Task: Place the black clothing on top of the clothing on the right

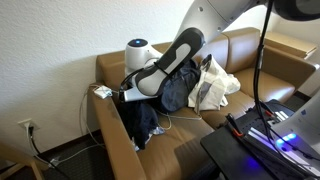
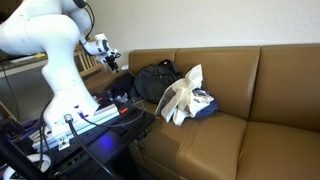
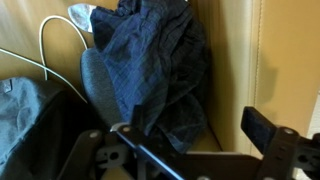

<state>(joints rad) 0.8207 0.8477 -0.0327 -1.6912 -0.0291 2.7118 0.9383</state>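
— Item one, black clothing (image 1: pixel 140 122): location?
— Lying on the seat at the armrest end of the couch (image 1: pixel 115 150), at nine o'clock from the white cloth (image 1: pixel 214 84). A black bag (image 1: pixel 176 92) is bunched between the two, close against both.

— Item two, gripper (image 3: pixel 185 138)?
— In the wrist view the fingers (image 3: pixel 266 132) are spread wide with nothing between them. The black clothing sits at twelve o'clock from it, on the couch seat. A cable (image 3: pixel 48 50) loops at ten o'clock.

— Item three, target pile?
— White cloth (image 2: pixel 186 95) over something blue, at three o'clock from the black clothing (image 2: pixel 150 80). There is nothing black on top of it.

— Status?
— By my reckoning, nothing is done yet. Outstanding: grasp, lift, carry toward three o'clock, release on the white cloth. I cannot tell which dark piece the arm (image 1: pixel 168 62) is lined up on.
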